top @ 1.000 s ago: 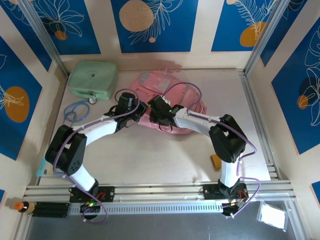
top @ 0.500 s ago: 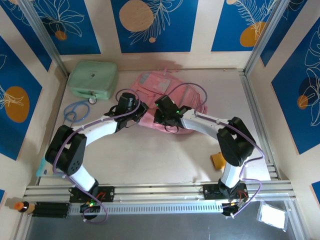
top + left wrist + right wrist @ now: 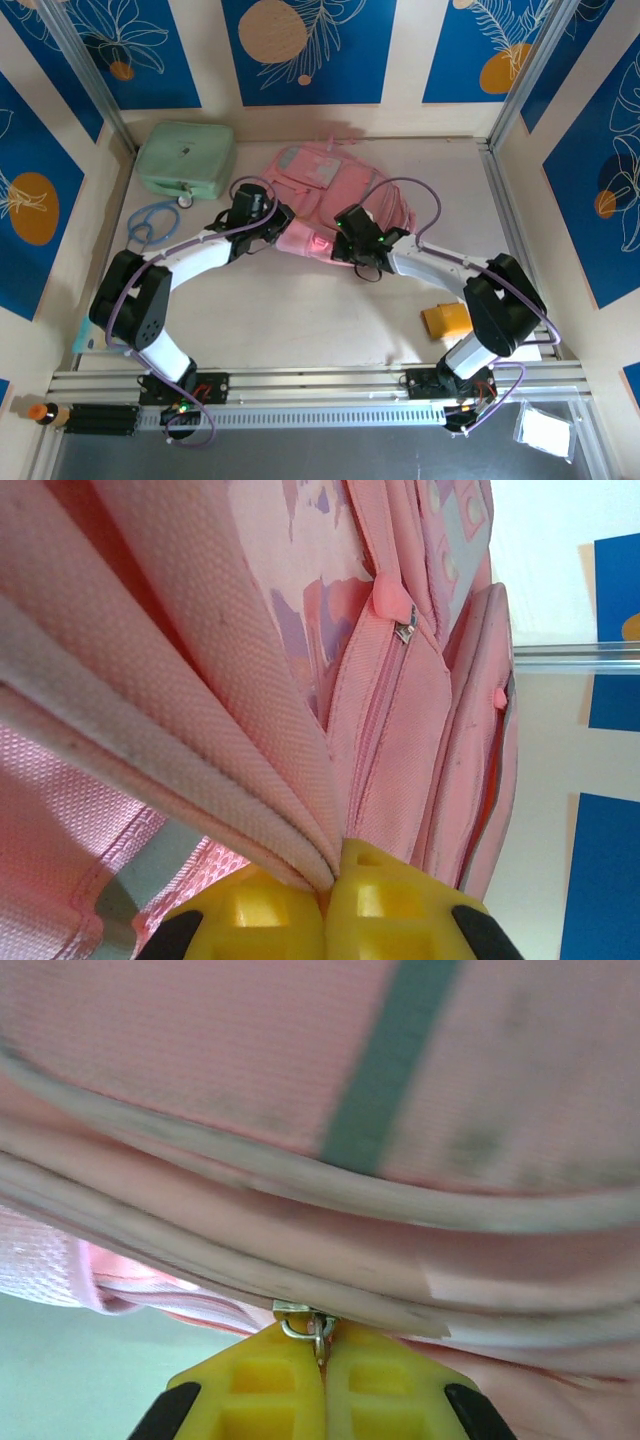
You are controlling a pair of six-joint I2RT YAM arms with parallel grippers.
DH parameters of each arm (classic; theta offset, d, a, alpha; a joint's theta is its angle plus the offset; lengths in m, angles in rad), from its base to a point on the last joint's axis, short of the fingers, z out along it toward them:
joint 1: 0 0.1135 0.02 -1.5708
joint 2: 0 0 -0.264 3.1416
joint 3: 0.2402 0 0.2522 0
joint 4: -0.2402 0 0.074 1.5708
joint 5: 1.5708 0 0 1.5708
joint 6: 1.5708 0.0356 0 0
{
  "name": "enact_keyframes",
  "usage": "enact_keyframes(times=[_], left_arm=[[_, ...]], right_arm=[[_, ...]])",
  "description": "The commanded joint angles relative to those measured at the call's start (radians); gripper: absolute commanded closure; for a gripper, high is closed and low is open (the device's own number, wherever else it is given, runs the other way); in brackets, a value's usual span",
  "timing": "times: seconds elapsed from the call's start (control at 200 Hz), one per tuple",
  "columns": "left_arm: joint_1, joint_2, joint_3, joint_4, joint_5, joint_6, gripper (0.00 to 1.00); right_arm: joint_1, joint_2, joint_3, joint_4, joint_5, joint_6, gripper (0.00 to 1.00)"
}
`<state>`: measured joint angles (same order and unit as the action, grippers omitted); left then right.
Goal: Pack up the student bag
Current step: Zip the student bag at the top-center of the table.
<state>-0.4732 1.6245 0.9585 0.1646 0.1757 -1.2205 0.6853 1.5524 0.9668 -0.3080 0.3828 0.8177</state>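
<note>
The student bag lies flat near the top middle of the overhead picture. It is soft pink cloth with grey patches and a bumpy weave. The left gripper has blocky yellow fingers pressed tight together, pinching a folded pink edge of the bag. The right gripper is squeezed closed too, nipping a tiny shiny metal zip pull under a thick round seam. A smooth mint-green case sits upper left.
</note>
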Motion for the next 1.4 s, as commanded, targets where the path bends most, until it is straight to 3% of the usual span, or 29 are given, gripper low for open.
enact_keyframes(times=[0.0, 0.32, 0.385, 0.545, 0.715, 1.165, 1.395], left_arm=[[0.043, -0.01, 0.042, 0.013, -0.012, 0.059, 1.0], [0.073, 0.066, 0.092, -0.025, 0.035, 0.122, 1.0], [0.08, 0.084, 0.115, -0.039, 0.061, 0.158, 0.92], [0.088, 0.081, 0.153, -0.159, 0.039, 0.262, 0.56], [0.115, -0.002, 0.071, -0.183, -0.009, 0.265, 0.41], [0.118, -0.132, -0.153, -0.003, 0.16, 0.025, 0.37], [0.103, -0.081, -0.143, 0.087, 0.18, -0.027, 0.45]], right_arm=[[-0.033, -0.052, -0.06, -0.089, 0.124, -0.002, 1.0], [-0.09, -0.107, -0.099, -0.112, 0.212, -0.043, 1.0], [-0.09, -0.107, -0.089, -0.096, 0.215, -0.085, 1.0], [-0.07, -0.099, -0.06, 0.016, 0.08, -0.216, 1.0], [-0.02, -0.038, 0.007, 0.112, -0.021, -0.274, 1.0], [0.077, 0.147, 0.19, 0.216, -0.26, -0.278, 1.0], [0.092, 0.167, 0.197, 0.225, -0.305, -0.268, 1.0]])
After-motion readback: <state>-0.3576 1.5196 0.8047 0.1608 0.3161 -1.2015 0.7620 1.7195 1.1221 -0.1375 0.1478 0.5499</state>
